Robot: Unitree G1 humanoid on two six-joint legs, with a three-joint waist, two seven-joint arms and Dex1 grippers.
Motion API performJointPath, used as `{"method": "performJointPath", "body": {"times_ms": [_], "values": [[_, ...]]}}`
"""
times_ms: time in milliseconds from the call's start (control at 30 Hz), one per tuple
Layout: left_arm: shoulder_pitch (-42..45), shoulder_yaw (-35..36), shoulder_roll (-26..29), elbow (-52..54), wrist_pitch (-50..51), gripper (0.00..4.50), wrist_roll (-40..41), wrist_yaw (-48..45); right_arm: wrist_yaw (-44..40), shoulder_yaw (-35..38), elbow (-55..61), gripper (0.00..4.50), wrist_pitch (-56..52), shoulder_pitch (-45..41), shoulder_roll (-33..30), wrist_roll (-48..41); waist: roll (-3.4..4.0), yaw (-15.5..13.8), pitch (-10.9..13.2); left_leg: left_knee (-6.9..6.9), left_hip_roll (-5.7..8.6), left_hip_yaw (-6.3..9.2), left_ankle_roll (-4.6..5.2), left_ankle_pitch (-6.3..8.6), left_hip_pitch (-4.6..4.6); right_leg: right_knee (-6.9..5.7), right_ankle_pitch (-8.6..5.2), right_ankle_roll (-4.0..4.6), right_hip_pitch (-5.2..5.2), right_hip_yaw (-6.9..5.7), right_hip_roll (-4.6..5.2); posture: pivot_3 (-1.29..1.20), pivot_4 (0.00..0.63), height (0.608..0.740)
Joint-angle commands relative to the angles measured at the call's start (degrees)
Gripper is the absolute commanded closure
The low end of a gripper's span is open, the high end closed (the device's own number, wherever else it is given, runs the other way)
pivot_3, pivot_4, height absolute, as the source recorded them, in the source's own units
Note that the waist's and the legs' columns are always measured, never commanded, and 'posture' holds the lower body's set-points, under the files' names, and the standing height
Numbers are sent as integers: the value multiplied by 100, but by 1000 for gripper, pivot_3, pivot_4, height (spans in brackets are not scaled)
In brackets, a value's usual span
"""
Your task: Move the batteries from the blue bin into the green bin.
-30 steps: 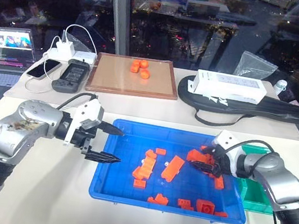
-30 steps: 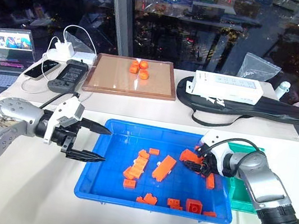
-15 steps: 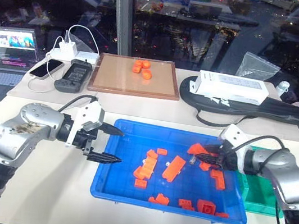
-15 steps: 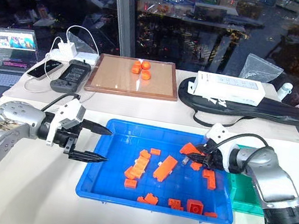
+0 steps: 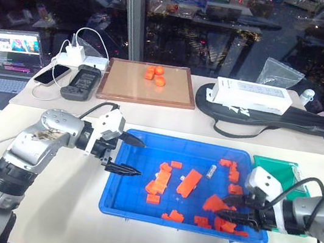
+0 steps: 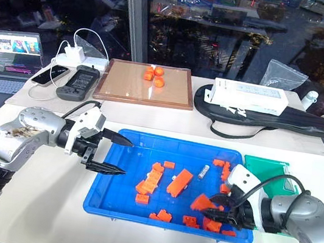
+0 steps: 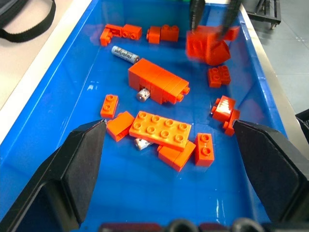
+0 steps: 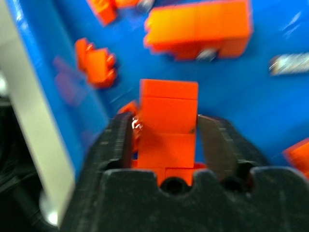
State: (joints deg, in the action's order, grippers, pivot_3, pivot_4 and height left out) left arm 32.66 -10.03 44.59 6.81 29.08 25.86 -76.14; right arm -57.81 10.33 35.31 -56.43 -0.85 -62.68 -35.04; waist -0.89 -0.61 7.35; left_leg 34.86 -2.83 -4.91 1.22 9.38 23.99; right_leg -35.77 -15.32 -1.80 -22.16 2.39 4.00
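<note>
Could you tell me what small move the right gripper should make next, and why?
Probably open the right gripper and drop the orange brick between its fingers back into the blue bin, then go for the exposed battery. The brick isn't wanted, and the battery lies clear of other pieces, with the green bin nearby.

You see the blue bin [image 5: 135,210] in glossy, smooth plastic; the orange bricks [image 7: 161,131] in it look like studded hard plastic. One battery [image 7: 125,54] has a silvery metallic sheen. The tray [image 5: 145,93] behind has a wood frame and matt brown surface.
</note>
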Motion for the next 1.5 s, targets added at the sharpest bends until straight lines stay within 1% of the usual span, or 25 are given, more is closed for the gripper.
{"method": "performJointPath", "body": {"times_ms": [33,167,267,367,567,700,833,933,1000,1033,1067,1167,1267,1333,1367,1433,1500], "values": [[195,134,-41,115,10,0,102,-31,141,283,-379,91,413,-499,-13,133,-1,18,0,1,-1,1,0,0,-2,0,0,-1,1,0,-2,0,150,740],[153,186,-21,176,54,0,134,21,548,-202,-1060,39,811,-1303,360,530,0,42,-1,-2,-1,0,0,0,-7,0,-3,-4,1,2,-5,0,150,740],[120,260,-10,204,108,0,108,204,760,-1000,-1927,39,1364,-1986,716,1272,0,59,0,-4,-1,-4,0,0,-5,-1,-2,1,1,2,-10,0,150,740],[84,302,48,262,135,0,106,262,639,-1474,-2505,39,1707,-2371,976,1615,1,80,-1,-4,-1,-11,1,0,0,-1,-1,3,-4,3,-13,0,150,740],[-29,418,160,404,211,0,123,398,378,-1973,-3287,39,2175,-2652,1403,1961,2,62,-2,-2,0,-16,1,0,6,-5,-1,4,-4,0,-15,0,150,740],[-100,483,205,515,271,0,137,495,275,-2079,-3632,39,2270,-2712,1608,2067,3,62,-2,-1,-1,-21,1,0,5,-7,-1,4,-3,-1,-15,0,150,740],[-204,554,255,672,362,0,198,574,288,-2105,-4224,39,2482,-2810,1871,2260,3,78,-2,0,-2,-22,1,-1,2,-11,0,5,-2,0,-17,0,150,740],[-226,575,268,721,411,0,216,607,202,-2028,-4395,757,2596,-2887,2013,2229,3,72,-2,0,-2,-21,1,-1,0,-12,0,5,0,-1,-18,0,150,740],[-211,574,261,713,422,0,209,624,116,-2030,-4374,1357,2642,-2904,1987,2265,3,74,-2,1,-2,-23,1,-1,0,-12,0,5,1,0,-17,0,150,740],[-202,571,255,709,427,0,207,631,82,-2045,-4343,1804,2672,-2905,1947,2307,3,73,-2,1,-2,-23,1,-1,0,-12,0,5,0,0,-17,0,150,740],[-192,566,244,703,427,0,204,635,22,-2063,-4261,2027,2670,-2891,1860,2348,3,73,-2,1,-2,-23,1,-1,0,-13,0,5,0,0,-17,0,150,740],[-157,540,205,680,419,0,208,621,-97,-1967,-3901,2072,2532,-2859,1642,2337,5,72,-2,0,-1,-25,1,-1,1,-14,0,5,-2,1,-17,0,150,740],[-99,489,137,622,399,0,208,591,-145,-1716,-3461,2072,2238,-2881,1456,2138,5,71,-2,0,-2,-26,0,0,1,-14,0,5,-2,1,-16,0,150,740],[-10,404,46,534,359,0,186,531,-152,-1324,-3001,2072,1900,-2885,1201,1897,6,56,-2,0,-2,-25,0,0,1,-14,0,5,-2,0,-16,0,150,740],[60,353,-23,461,329,0,177,479,-195,-1042,-2748,2072,1697,-2793,933,1794,7,49,-3,0,-1,-27,1,-1,2,-15,0,5,-4,0,-15,0,150,740],[172,274,-129,330,273,0,151,392,-236,-615,-2455,2072,1469,-2521,467,1739,11,-8,-3,1,-1,-27,0,0,5,-14,0,5,-4,0,-13,0,150,740],[306,203,-263,153,192,0,150,290,-266,-34,-2357,2072,1276,-2032,12,1740,10,-49,-4,1,1,-28,0,0,6,-10,-1,4,-2,-5,-10,0,150,740]]}}
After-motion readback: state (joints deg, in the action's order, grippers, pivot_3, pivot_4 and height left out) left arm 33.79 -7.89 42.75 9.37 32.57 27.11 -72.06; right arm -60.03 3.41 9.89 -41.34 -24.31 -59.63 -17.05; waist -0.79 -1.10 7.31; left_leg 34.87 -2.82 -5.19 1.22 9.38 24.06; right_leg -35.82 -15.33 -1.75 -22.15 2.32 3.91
